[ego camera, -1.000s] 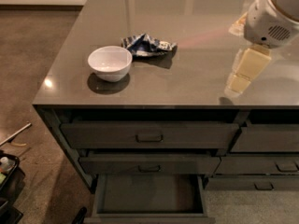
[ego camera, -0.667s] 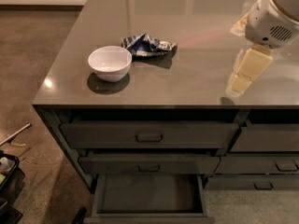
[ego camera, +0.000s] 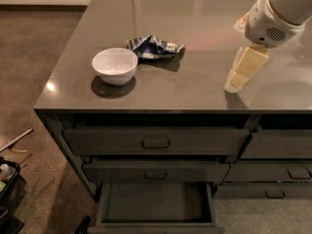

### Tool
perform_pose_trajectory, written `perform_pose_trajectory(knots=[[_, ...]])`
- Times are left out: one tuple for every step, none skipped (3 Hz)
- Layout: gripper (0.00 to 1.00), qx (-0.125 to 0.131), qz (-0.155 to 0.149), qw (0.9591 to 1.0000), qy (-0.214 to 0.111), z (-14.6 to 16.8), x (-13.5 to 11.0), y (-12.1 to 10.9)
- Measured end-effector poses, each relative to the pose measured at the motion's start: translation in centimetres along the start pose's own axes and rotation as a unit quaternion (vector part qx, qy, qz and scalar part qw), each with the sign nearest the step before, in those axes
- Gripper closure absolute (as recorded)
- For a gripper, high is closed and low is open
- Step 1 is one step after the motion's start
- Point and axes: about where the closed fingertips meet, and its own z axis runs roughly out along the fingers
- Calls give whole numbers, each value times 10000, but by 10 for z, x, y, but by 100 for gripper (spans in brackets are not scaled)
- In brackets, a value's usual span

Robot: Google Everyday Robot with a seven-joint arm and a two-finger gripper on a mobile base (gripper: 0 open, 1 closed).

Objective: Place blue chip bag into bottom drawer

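The blue chip bag [ego camera: 155, 47] lies crumpled on the grey countertop [ego camera: 195, 87], just behind and right of the white bowl [ego camera: 115, 65]. My gripper [ego camera: 234, 83] hangs low over the countertop at the right, well to the right of the bag and apart from it, holding nothing that I can see. The bottom drawer [ego camera: 155, 204] of the wide left column is pulled out, and its flat dark inside is bare.
The two handled drawers [ego camera: 156, 141] above the bottom one are shut. Another drawer column [ego camera: 280, 145] stands to the right. Dark objects [ego camera: 7, 179] sit on the floor at the lower left.
My gripper and arm have shifted slightly left, toward the bag. The bag, the bowl and the drawers have not moved.
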Motion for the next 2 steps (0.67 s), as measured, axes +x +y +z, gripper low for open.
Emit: perform_pose_trajectory(knots=[[0, 147, -268, 9990, -337, 20, -25, -31], [0, 217, -532, 9938, -955, 45, -68, -72]])
